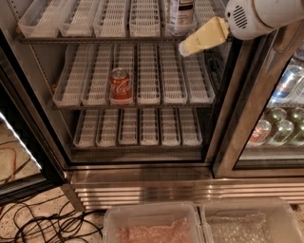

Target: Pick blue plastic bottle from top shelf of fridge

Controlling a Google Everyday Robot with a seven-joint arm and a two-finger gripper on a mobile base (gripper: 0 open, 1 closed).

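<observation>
The blue plastic bottle (181, 14) stands on the top shelf (109, 37) of the open fridge (142, 156), toward the right; only its labelled lower part shows, the cap is cut off by the frame's top. My gripper (186, 48) reaches in from the upper right on a white arm. Its yellowish fingers point down-left, with the tip just below and in front of the bottle's base, at the top shelf's front edge. It holds nothing that I can see.
A red cola can (120, 85) stands on the middle rack. The neighbouring compartment (280, 118) at the right holds many cans behind glass. Two clear plastic bins (199, 225) sit at the bottom, black cables (42, 223) lie on the floor at left.
</observation>
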